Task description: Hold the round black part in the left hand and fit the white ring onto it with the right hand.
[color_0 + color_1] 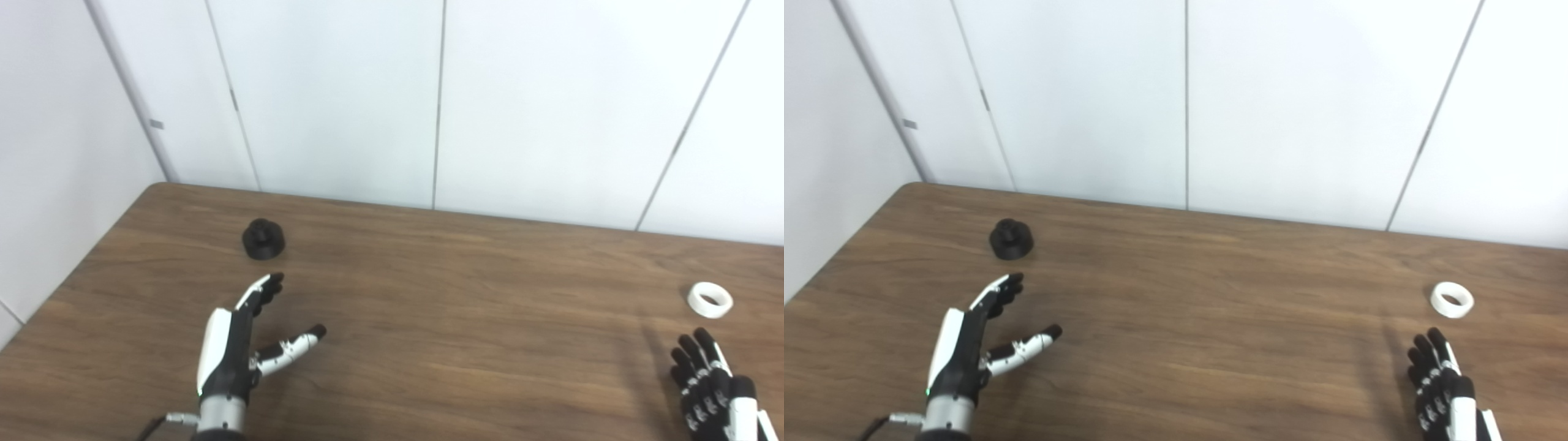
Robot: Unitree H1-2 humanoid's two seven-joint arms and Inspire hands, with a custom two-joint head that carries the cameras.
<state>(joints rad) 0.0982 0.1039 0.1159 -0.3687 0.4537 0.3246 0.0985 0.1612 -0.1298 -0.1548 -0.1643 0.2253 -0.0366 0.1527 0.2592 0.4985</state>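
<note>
Nothing is held yet, so the step in hand appears to be the two pick-ups that come before any fitting. The small round black plastic part [263, 239], with a raised hub on its top, sits on the brown wood-grain worktop [429, 318] toward the far left, just beyond the fingertips of the left hand [236, 346]. That black-and-white robot hand hovers edge-on with fingers extended and thumb splayed out to the side, spread and empty. The short white plastic ring [710, 299] lies flat near the right edge of the view, a little ahead of the right hand [710, 383], whose dark fingers are stretched out and apart, also holding nothing. To do this well, the left hand likely should advance over the black part and close on its wider base from the sides, leaving the raised hub exposed and pointing upward so the ring has somewhere to seat. The right hand would best pinch the ring by its outer wall, keeping the bore unobstructed. Because the ring lies loose on the worktop, a clumsy nudge could push it away, so a descent from above seems safer than a sideways sweep.
</note>
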